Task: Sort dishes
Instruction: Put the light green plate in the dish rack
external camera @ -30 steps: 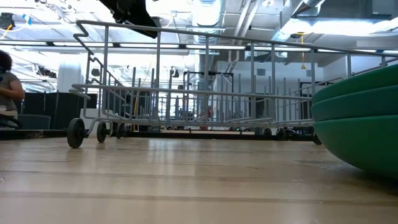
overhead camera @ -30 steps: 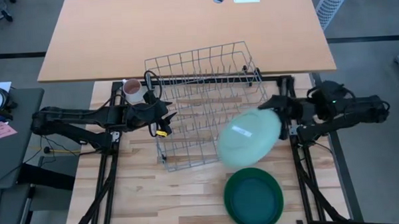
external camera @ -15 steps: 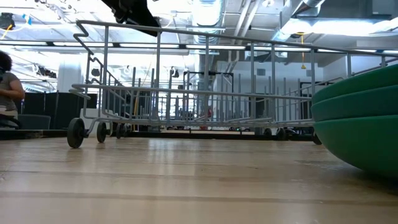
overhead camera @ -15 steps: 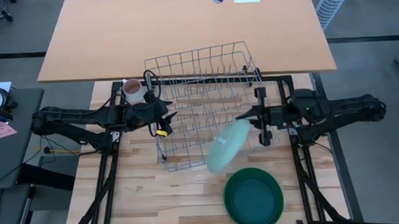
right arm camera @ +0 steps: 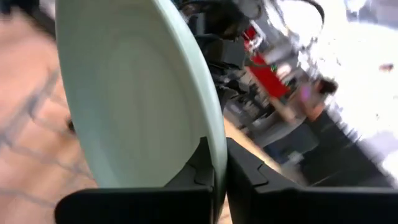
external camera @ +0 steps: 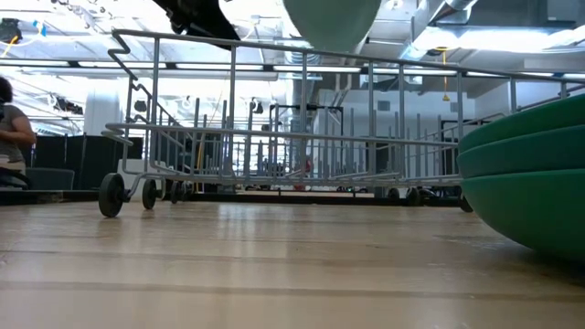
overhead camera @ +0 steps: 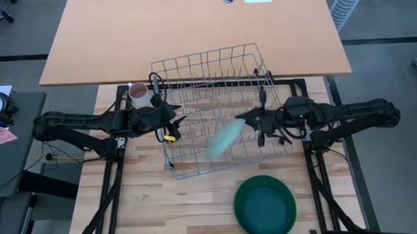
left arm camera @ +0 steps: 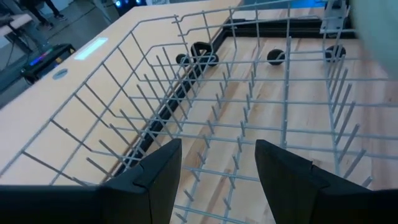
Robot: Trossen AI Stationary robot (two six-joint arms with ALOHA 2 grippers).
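glossy mint plate point(overhead camera: 222, 140) in right pincer point(overhead camera: 245, 118), wire rack point(overhead camera: 193, 76)

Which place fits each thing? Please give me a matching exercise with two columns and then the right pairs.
Things:
1. pale mint plate
2. stack of dark green plates
3. pinkish-white mug
4. left gripper

Places:
A. on the table, near its front edge
B. beside the rack's far left corner
C. held on edge above the wire rack
D. at the rack's left side, open

Pairs: 1-C, 2-A, 3-B, 4-D
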